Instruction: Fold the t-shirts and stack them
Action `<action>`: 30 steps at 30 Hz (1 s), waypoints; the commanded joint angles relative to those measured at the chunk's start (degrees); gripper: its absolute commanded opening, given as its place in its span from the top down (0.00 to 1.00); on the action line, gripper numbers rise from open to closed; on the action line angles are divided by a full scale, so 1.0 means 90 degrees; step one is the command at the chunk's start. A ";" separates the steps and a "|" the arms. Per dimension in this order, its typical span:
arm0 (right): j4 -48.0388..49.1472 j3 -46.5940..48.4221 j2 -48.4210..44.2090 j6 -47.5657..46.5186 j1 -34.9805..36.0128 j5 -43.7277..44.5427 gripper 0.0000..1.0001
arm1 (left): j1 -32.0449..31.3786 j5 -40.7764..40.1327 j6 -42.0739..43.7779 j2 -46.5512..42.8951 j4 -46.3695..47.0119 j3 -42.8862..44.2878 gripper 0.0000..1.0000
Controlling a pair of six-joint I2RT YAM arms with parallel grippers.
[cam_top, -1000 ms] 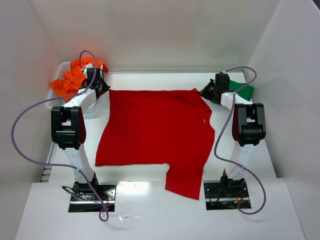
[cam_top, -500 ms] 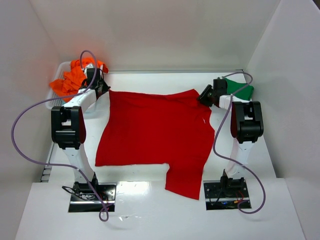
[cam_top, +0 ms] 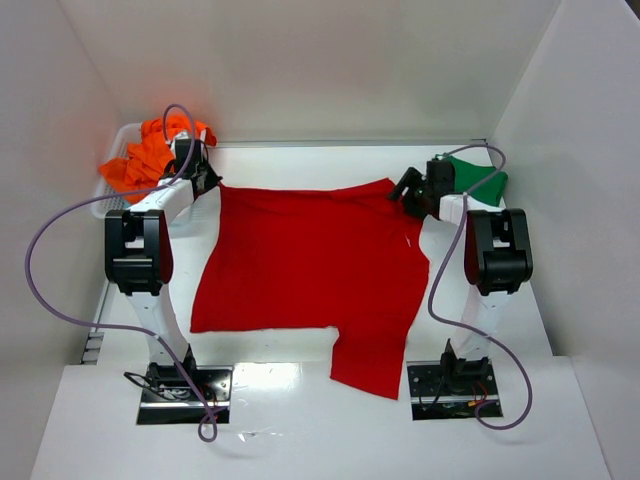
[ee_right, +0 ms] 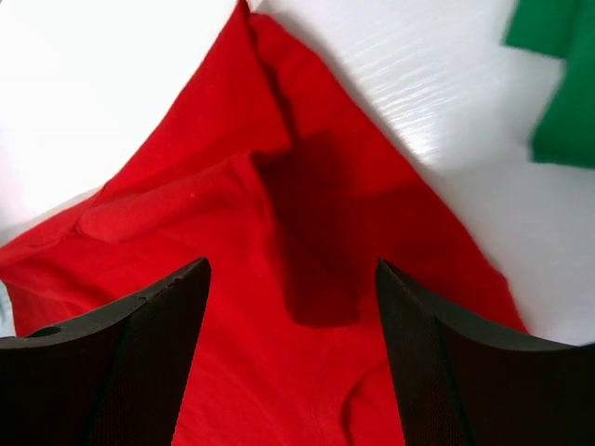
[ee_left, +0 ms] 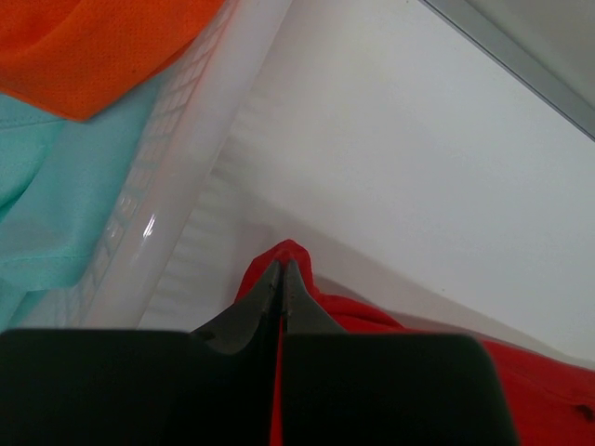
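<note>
A large red t-shirt (cam_top: 310,265) lies spread over the middle of the table. My left gripper (cam_top: 207,181) pinches its far left corner (ee_left: 290,255), jaws shut on the cloth. At the far right corner, my right gripper (cam_top: 409,189) hovers with jaws apart and nothing between them; the red t-shirt (ee_right: 279,279) lies loose beneath it. A dark green t-shirt (cam_top: 480,176) sits at the back right, also showing as the green t-shirt (ee_right: 558,84) in the right wrist view. Orange t-shirts (cam_top: 145,155) and a pale teal t-shirt (ee_left: 46,204) fill the basket.
A white lattice basket (cam_top: 108,195) stands at the back left, its rim (ee_left: 177,177) close beside my left gripper. White walls enclose the table on three sides. One sleeve of the red shirt reaches toward the near edge between the arm bases.
My right gripper has opened and let go of the red shirt's far right corner, which now lies on the table. The left gripper keeps its hold.
</note>
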 commanded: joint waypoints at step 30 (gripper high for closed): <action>-0.1107 0.1789 -0.0216 -0.0230 0.0689 0.0426 1.00 | 0.0039 0.0173 0.0200 0.0083 0.0109 0.0152 1.00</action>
